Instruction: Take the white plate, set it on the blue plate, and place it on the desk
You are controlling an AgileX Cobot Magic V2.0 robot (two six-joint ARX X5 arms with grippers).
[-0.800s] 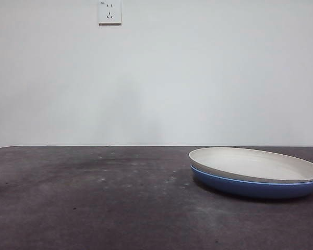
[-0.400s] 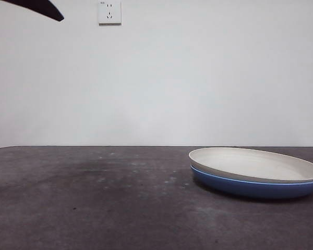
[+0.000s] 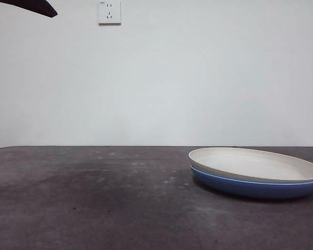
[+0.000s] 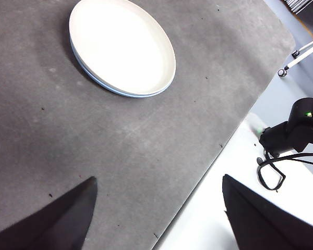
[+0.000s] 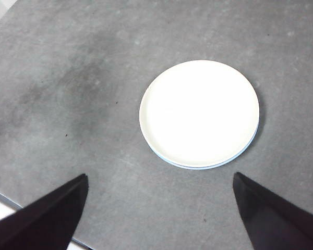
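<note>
The white plate lies stacked inside the blue plate on the desk, at the right of the front view. Only the blue plate's rim and side show beneath it. My left gripper is open and empty, high above the desk near its edge, far from the white plate. My right gripper is open and empty, high above the white plate, with a thin blue rim showing. A black arm tip shows at the front view's top left corner; it is my left arm.
A wall socket hangs on the white wall behind. The desk's edge runs close under the left gripper, with a black device and cable beyond it. Another desk edge shows in the right wrist view.
A black arm tip has come into the front view's top left corner, then drawn slightly up and left. The stacked plates have not moved.
</note>
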